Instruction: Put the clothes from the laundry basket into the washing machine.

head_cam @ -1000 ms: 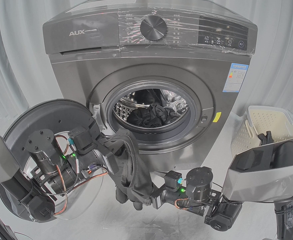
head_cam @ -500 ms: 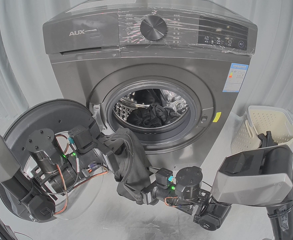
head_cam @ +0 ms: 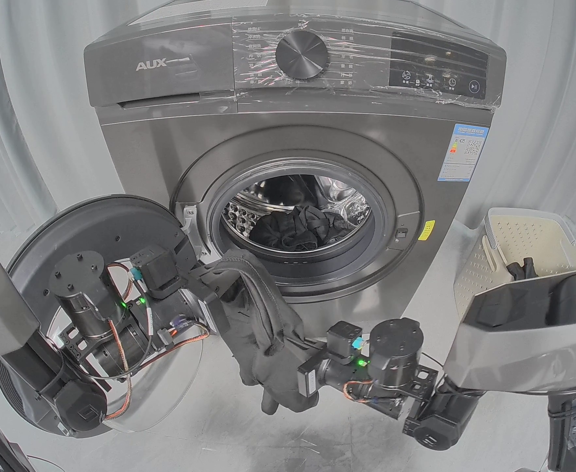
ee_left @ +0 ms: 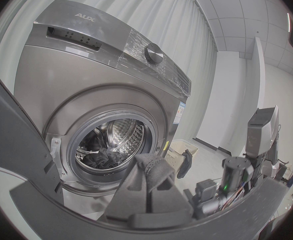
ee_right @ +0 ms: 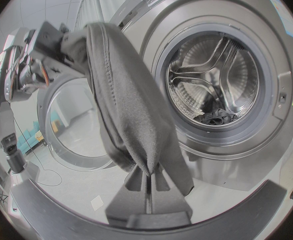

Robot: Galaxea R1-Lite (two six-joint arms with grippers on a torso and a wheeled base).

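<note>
A dark grey garment [head_cam: 261, 329] hangs in front of the washing machine [head_cam: 170, 67], stretched between both grippers. My left gripper [head_cam: 225, 283] is shut on its upper end, just below and left of the drum opening [head_cam: 301, 211]. Lower down, my right gripper [head_cam: 299, 378] is shut on another part of it, with cloth hanging below. In the left wrist view the cloth [ee_left: 151, 169] bunches over the shut gripper [ee_left: 148, 187]. In the right wrist view the garment [ee_right: 129, 110] drapes down into the shut gripper [ee_right: 148, 180]. Dark clothes [head_cam: 297, 225] lie in the drum. The laundry basket [head_cam: 530, 227] at right holds another dark piece [head_cam: 522, 269].
The machine's round door [head_cam: 98, 231] stands swung open to the left, behind my left arm. The white perforated basket stands on the floor to the machine's right. Pale curtains hang behind, and bare grey floor [head_cam: 235, 434] lies below the grippers.
My right gripper swung left, then back right and slightly higher, and has just shut on the garment. The left gripper stayed almost still.
</note>
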